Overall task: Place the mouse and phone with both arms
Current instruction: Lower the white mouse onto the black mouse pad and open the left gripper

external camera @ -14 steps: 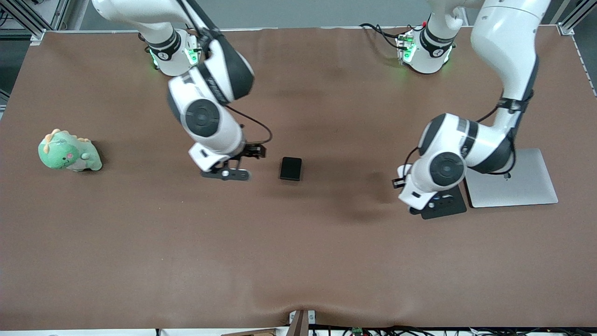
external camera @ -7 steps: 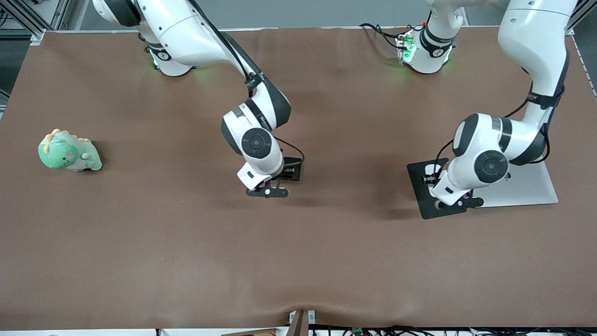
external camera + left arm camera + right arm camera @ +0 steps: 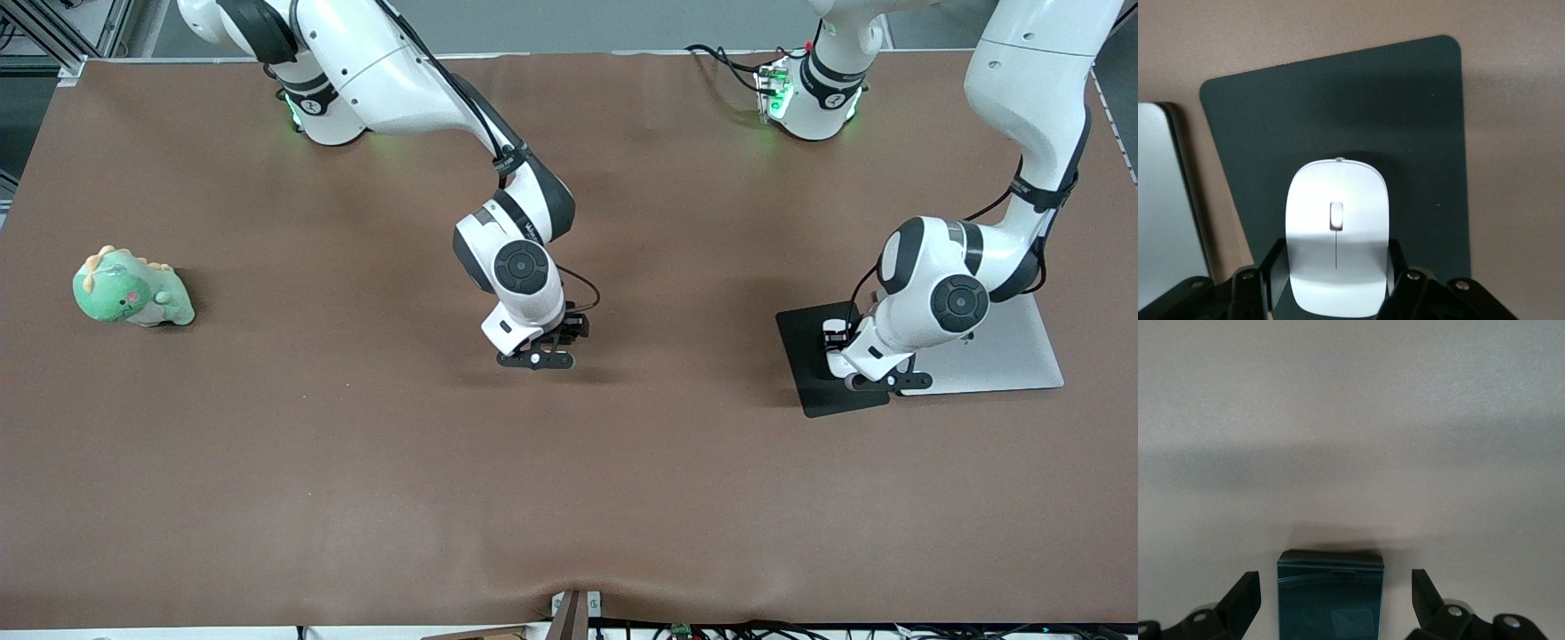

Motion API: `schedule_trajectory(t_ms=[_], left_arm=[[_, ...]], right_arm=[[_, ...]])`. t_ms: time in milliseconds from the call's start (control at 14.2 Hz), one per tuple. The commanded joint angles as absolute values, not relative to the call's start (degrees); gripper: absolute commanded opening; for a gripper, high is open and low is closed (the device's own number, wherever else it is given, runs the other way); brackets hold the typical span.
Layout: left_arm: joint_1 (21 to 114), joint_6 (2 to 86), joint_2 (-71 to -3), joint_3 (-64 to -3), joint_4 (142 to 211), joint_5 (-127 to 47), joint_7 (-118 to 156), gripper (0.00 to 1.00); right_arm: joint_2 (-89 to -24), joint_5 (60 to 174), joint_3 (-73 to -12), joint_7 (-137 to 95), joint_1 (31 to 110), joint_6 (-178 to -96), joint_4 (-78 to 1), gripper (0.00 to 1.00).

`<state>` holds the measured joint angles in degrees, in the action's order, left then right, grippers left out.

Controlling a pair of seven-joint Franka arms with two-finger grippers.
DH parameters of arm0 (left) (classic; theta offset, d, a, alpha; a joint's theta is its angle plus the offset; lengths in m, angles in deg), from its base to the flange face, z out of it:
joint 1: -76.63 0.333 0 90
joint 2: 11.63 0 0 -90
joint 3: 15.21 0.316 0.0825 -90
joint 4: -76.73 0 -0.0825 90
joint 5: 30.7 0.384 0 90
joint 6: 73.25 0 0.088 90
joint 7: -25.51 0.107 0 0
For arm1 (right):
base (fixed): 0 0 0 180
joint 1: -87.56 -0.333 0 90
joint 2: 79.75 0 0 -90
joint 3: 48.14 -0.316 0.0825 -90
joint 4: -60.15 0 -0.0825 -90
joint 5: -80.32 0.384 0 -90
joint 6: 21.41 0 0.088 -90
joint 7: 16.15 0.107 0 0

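The white mouse (image 3: 1337, 230) sits between the fingers of my left gripper (image 3: 1336, 268), which is shut on its sides. In the front view the left gripper (image 3: 880, 380) hangs low over the black pad (image 3: 805, 356) and the wrist hides most of the mouse. The black phone (image 3: 1330, 595) lies flat on the brown table. My right gripper (image 3: 1335, 600) is open just above it, one finger (image 3: 1245, 597) on each side, not touching. From the front, the right gripper (image 3: 536, 359) is over the table's middle and covers the phone.
A closed silver laptop (image 3: 1005, 356) lies beside the pad toward the left arm's end, its edge (image 3: 1165, 200) showing in the left wrist view. A green dinosaur plush (image 3: 132, 289) sits near the right arm's end of the table.
The right arm swung over the phone and lowered, its fingers now on either side of it. The left arm carried the mouse toward its own end, uncovering part of the pad.
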<state>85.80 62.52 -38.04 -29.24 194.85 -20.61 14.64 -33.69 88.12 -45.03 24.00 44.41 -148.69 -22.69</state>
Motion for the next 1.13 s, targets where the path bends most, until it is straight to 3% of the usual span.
schedule_trajectory(t_ms=[0, 141, 283, 353, 424, 636, 918, 1060], left_arm=[[86.91, 64.21, -38.96, -29.89, 195.03, -19.1, 16.63, 0.01], [86.3, 64.21, -39.49, -29.98, 194.59, -19.1, 16.81, 0.24], [86.56, 64.21, -39.58, -29.98, 194.24, -19.1, 16.9, 0.62], [86.47, 64.21, -39.58, -29.98, 193.89, -19.1, 16.9, 0.93], [86.3, 64.12, -38.97, -30.06, 193.71, -19.1, 16.81, 1.0], [86.21, 60.37, -35.03, -31.55, 190.56, -19.1, 16.55, 1.0], [86.21, 34.83, -32.64, -34.45, 170.83, -19.89, 16.54, 1.0], [86.12, 26.9, -32.46, -35.42, 161.67, -19.71, 16.63, 1.0]], right_arm=[[-32.02, 88.59, -44.63, 26.64, 43.71, -148.76, -20.71, 1.0], [-31.76, 88.67, -44.63, 27.7, 43.53, -149.2, -20.71, 1.0], [-31.23, 88.67, -44.63, 29.1, 43.09, -149.82, -20.71, 1.0], [-31.06, 88.59, -44.63, 29.2, 42.66, -149.99, -20.71, 1.0], [-30.79, 88.58, -44.63, 29.28, 42.48, -150.52, -20.71, 1.0], [-30.44, 88.15, -44.54, 29.29, 42.12, -150.7, -20.79, 1.0], [-30.26, 87.88, -44.54, 29.29, 42.04, -150.7, -21.06, 1.0], [-30.18, 87.88, -44.54, 29.29, 42.04, -150.7, -21.06, 1.0]])
